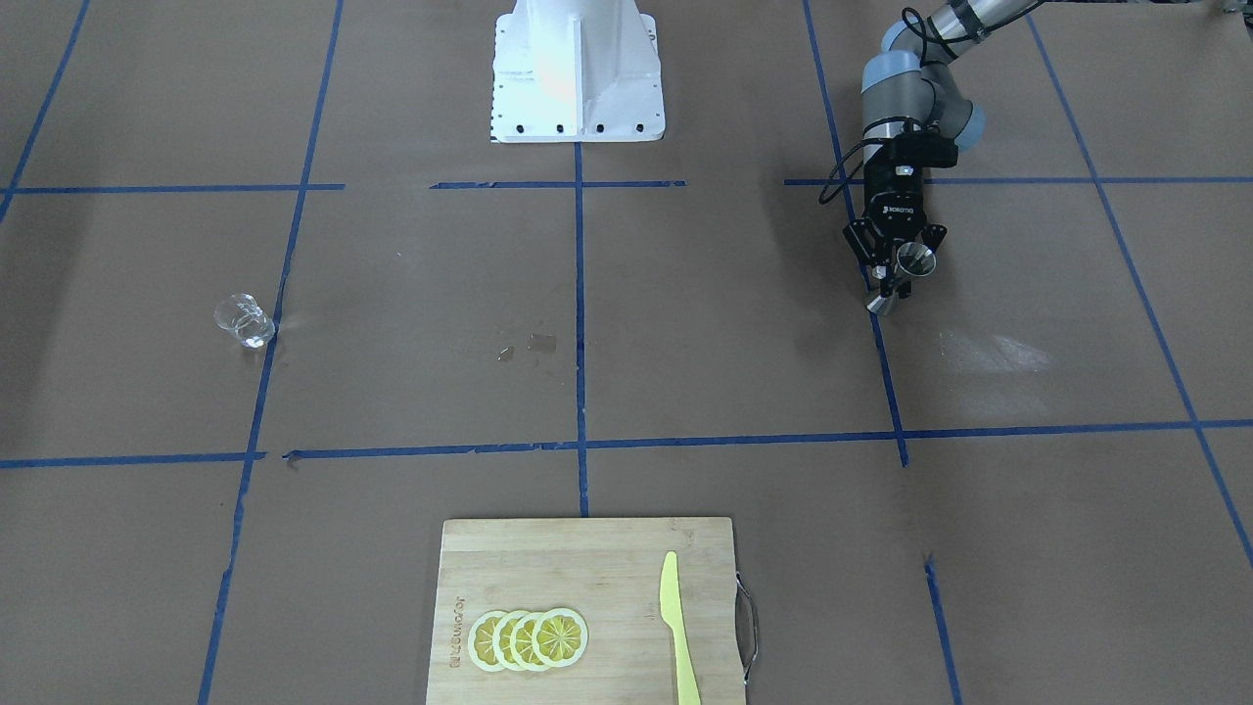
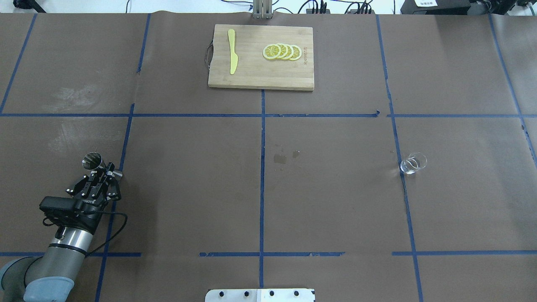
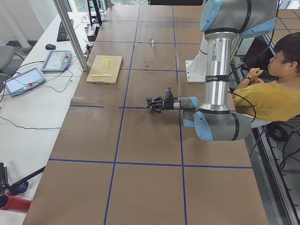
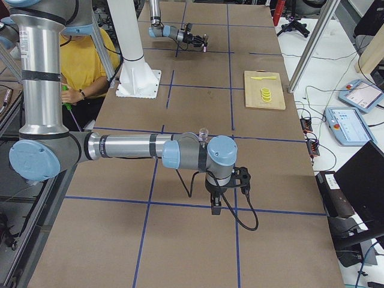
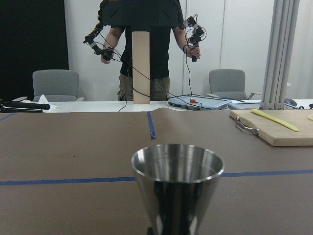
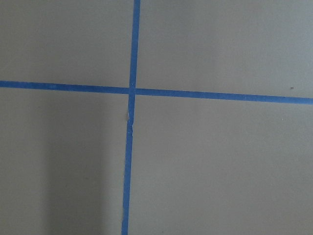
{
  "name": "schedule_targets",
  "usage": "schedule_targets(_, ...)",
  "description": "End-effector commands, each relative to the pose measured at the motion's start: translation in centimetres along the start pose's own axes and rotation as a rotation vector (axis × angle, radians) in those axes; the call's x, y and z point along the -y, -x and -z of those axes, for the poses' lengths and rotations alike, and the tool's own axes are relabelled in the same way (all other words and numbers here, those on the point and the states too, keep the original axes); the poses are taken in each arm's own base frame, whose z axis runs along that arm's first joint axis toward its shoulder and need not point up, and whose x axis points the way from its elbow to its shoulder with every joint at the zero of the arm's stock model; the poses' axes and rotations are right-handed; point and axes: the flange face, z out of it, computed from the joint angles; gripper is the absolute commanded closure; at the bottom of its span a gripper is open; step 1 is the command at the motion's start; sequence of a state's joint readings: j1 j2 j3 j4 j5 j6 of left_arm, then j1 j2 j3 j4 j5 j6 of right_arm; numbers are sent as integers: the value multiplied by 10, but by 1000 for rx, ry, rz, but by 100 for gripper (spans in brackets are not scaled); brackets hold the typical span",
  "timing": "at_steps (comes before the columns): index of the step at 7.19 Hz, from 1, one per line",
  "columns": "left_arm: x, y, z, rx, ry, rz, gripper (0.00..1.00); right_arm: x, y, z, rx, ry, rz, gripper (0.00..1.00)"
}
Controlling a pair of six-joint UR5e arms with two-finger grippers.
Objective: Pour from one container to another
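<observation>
On the robot's-left side of the cutting board (image 2: 260,79), and well nearer the robot than it, the left arm reaches out low over the worktop (image 2: 335,201). Forearm close to level, wrist aimed toward the board's end of the worktop.

Left tool (image 2: 105,171): fingers closed onto the narrow waist of the steel jigger (image 2: 92,160). Jigger held upright, mouth up. The wrist view has the upper cone's open rim right before the lens. Whether its foot touches the worktop: cannot tell.

Right arm: seen from the exterior right view alone, elbow folded. Right tool (image 4: 215,209) points straight down well above the worktop, far from the board on the robot's-right side. Its wrist camera sees just a crossing of blue tape (image 6: 132,90). How far this tool is open: cannot tell.

Glass cup (image 2: 413,163): upright on the worktop, robot's-right of the board and nearer the robot, touching a tape line. Apart from the right tool, well apart from the left tool and the jigger.

The board carries four overlapped lemon slices (image 2: 282,52) and a yellow knife (image 2: 232,56). Between jigger and glass, straight out from the board's near edge by the centre tape line: two small damp marks (image 2: 280,158).

A person in a yellow shirt (image 3: 262,101) sits behind the robot. A second person (image 5: 146,44) stands beyond the board, a controller in each hand.
</observation>
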State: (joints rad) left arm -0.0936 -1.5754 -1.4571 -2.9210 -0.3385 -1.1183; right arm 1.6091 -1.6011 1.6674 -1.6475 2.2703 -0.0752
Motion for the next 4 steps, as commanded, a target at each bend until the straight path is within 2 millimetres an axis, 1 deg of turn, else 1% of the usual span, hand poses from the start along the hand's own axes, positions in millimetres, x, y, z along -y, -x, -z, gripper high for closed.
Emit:
schedule_targets(1,1,0,0,-1,0,1,67,1,0,0,0,-1,1,0)
schedule_targets(3,1,0,0,-1,0,1,48,1,0,0,0,-1,1,0)
schedule_targets(4,1,0,0,-1,0,1,45,1,0,0,0,-1,1,0)
